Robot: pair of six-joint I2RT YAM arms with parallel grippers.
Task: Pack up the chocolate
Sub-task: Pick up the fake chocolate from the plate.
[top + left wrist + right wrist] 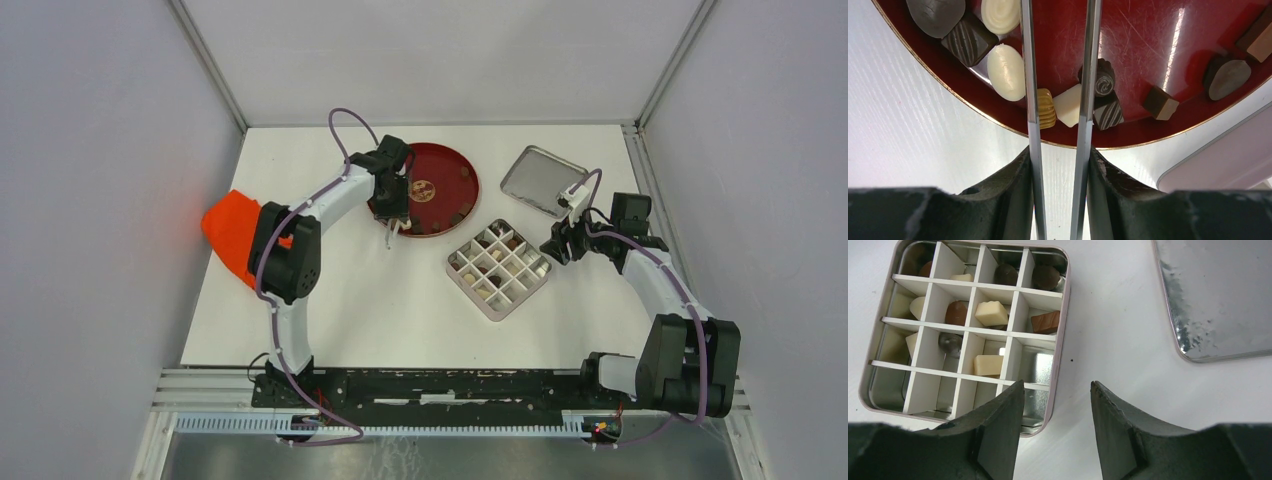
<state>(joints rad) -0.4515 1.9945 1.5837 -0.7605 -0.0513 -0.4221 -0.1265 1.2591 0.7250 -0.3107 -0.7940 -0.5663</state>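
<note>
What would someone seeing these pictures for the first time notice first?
The glossy red plate at far centre, scattered with dark, brown and cream chocolates, stands out first, with the left fingers holding metal tweezers over its edge. To its right sits a square tin with a white grid, partly filled, the right fingers open beside it; a bright orange cloth lies far left.

Your top view looks down on the whole table point(400, 320). The left wrist camera hugs the red plate point(1148, 40), the right wrist the tin point(1037, 365); both show overhead too.
</note>
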